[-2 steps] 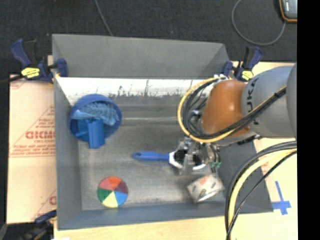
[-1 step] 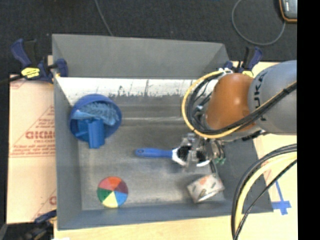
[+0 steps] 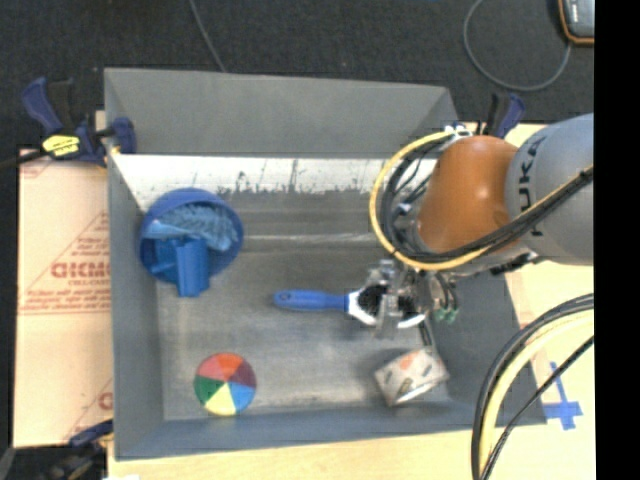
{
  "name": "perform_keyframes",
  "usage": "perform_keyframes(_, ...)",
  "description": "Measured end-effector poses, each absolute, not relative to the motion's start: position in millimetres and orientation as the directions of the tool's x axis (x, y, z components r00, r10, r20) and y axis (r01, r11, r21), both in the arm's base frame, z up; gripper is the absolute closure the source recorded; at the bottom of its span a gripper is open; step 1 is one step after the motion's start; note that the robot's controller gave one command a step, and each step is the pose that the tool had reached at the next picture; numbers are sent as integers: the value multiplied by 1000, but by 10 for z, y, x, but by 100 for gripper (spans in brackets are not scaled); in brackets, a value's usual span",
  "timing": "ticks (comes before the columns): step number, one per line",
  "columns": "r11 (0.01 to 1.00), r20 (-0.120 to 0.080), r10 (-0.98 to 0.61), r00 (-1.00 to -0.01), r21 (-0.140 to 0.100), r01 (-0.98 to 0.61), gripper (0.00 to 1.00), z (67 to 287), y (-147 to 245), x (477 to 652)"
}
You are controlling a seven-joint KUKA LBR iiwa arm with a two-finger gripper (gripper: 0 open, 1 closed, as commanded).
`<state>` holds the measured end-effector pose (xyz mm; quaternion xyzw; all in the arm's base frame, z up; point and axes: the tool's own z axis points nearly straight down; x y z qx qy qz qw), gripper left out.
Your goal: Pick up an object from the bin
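- Grey metal bin (image 3: 300,363), scuffed floor, four loose things lying well apart.
- Gripper (image 3: 398,306) sits low at centre-right of the floor, under the orange wrist cover (image 3: 465,193) and looped cables (image 3: 385,193).
- It's right at the white head (image 3: 360,306) of a blue-handled tool (image 3: 305,300), some small brush or scraper. The handle points to the view's left.
- You can't tell from here whether the gripper is wide or narrow, because wrist hardware clutters that spot. You can't confirm anything is clamped either.
- My read is that you're at the grasp step on the tool's head end. The handle looks flat on the floor, so it is not lifted yet.
- Next move, as I judge it: close on the head, then lift straight up. The long handle hangs off to one side, so expect droop or swing. Check the hold before clearing the rim.
- Handle: slim, smooth hard plastic with a rounded end. Head: white and blocky.
- Just below the gripper, near the front wall, is a pale stubby roll (image 3: 408,376) with red marks, lying on its side. It may be tape, and it's close enough to get nudged.
- Lower left: a round disc or ball (image 3: 225,384) in red, green, yellow and blue wedges.
- Upper left: a blue plastic cup-like piece (image 3: 188,240) holding crumpled blue material.
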<state>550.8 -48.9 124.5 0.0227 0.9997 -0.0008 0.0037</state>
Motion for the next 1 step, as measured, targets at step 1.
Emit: perform_keyframes(1,999,-10,45,-999,-2,45,100,1421,-491,5513)
